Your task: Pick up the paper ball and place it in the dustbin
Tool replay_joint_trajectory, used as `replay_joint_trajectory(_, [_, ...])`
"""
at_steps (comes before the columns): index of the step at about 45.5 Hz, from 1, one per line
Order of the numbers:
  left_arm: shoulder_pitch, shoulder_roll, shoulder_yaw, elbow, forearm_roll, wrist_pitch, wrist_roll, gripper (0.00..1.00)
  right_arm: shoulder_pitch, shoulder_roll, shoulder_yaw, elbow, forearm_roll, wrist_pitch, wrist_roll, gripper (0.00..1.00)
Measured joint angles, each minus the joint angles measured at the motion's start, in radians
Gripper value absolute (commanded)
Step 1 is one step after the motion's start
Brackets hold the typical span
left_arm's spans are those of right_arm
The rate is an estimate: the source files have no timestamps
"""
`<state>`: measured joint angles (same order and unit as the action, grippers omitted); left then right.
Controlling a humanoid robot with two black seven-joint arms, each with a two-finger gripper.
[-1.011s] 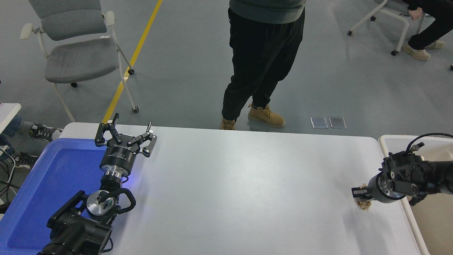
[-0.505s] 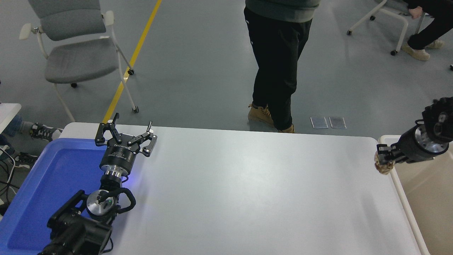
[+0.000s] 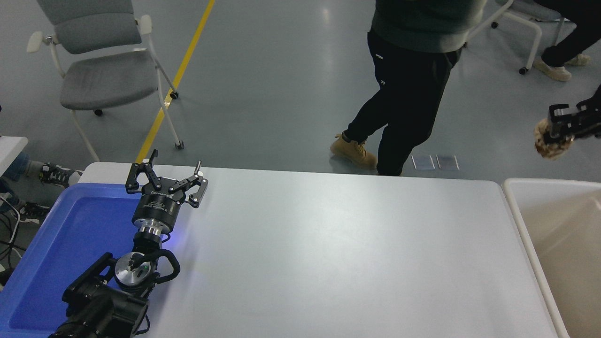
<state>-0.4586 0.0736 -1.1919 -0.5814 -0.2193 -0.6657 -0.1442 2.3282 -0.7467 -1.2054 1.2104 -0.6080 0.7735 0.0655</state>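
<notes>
The paper ball [image 3: 552, 143] hung in the air at the far right, above the dustbin [image 3: 515, 212]. At lower left, the left gripper [image 3: 165, 180] rested over a blue tray [image 3: 70, 225], fingers spread apart. The white tabletop [image 3: 338, 253] lay between. The right gripper [image 3: 559, 127] had its fingers clamped on the ball.

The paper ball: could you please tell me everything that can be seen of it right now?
The paper ball is a small crumpled wad of tan-brown paper with paler flecks and a rough, creased surface. It hangs in the air at the picture's right edge, clamped at its top in the jaws of the right gripper, which hide its upper part. It touches nothing else. In the picture it sits above the dustbin's far rim.
</notes>
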Motion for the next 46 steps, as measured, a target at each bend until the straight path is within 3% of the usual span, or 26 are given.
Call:
replay_joint_trajectory(16, [0.0,0.0,0.0,0.0,0.0,0.0,0.0,0.99,0.049,-0.111,-0.036,-0.108,0.005,0.009,-0.001,0.0])
replay_joint_trajectory(26, [0.0,0.0,0.0,0.0,0.0,0.0,0.0,0.99,-0.195,-0.229,0.136,-0.287,0.027,-0.107,0.0,0.0])
replay_joint_trajectory(31, [0.0,0.0,0.0,0.0,0.0,0.0,0.0,0.99,-0.425,-0.253,0.3,-0.403,0.099,-0.216,0.0,0.0])
replay_joint_trajectory(39, [0.0,0.0,0.0,0.0,0.0,0.0,0.0,0.99,-0.805,-0.198,0.587,-0.632,0.231,-0.367,0.0,0.0])
replay_joint_trajectory(46, [0.0,0.0,0.0,0.0,0.0,0.0,0.0,0.99,-1.115,-0.051,0.868,-0.917,0.317,-0.449,0.0,0.0])
